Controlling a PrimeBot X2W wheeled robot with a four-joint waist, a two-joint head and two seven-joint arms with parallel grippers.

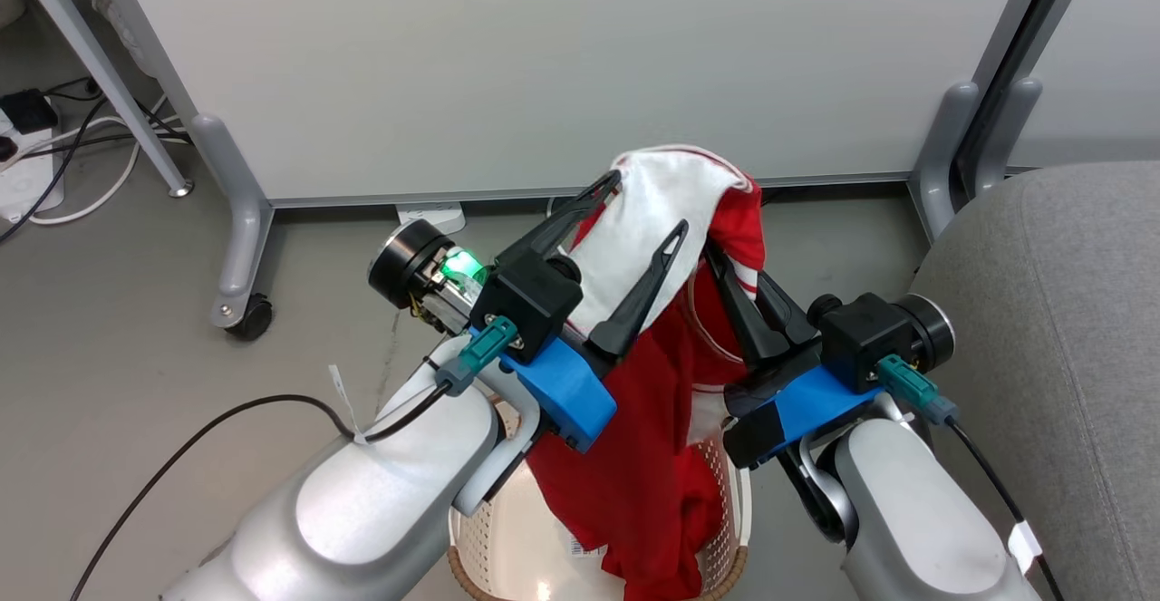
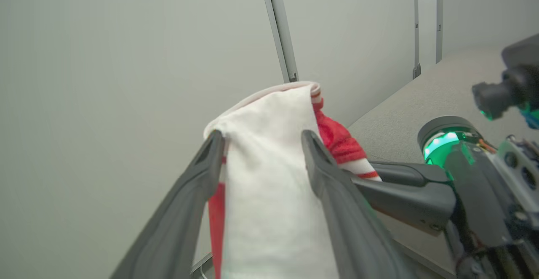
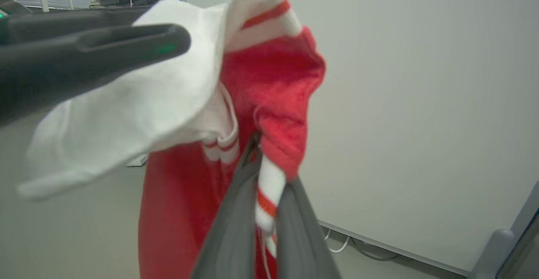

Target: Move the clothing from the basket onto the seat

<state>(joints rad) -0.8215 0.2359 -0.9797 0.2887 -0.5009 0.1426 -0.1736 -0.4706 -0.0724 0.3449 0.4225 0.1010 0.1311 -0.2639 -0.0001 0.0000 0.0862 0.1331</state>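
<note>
- We take this for a lab or office test space, not a home.
- A white partition panel [image 1: 544,57] stands on grey legs with a caster [image 1: 248,318].
- A power strip [image 1: 20,186] and loose cables [image 1: 109,139] lie on the bare grey floor [image 1: 109,356].
- We see a grey upholstered seat [image 1: 1069,329] beside it.

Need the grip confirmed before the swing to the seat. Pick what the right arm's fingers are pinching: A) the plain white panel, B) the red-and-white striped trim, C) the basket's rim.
B: in the right wrist view the right gripper has its fingers shut on the striped trim of the garment.
</note>
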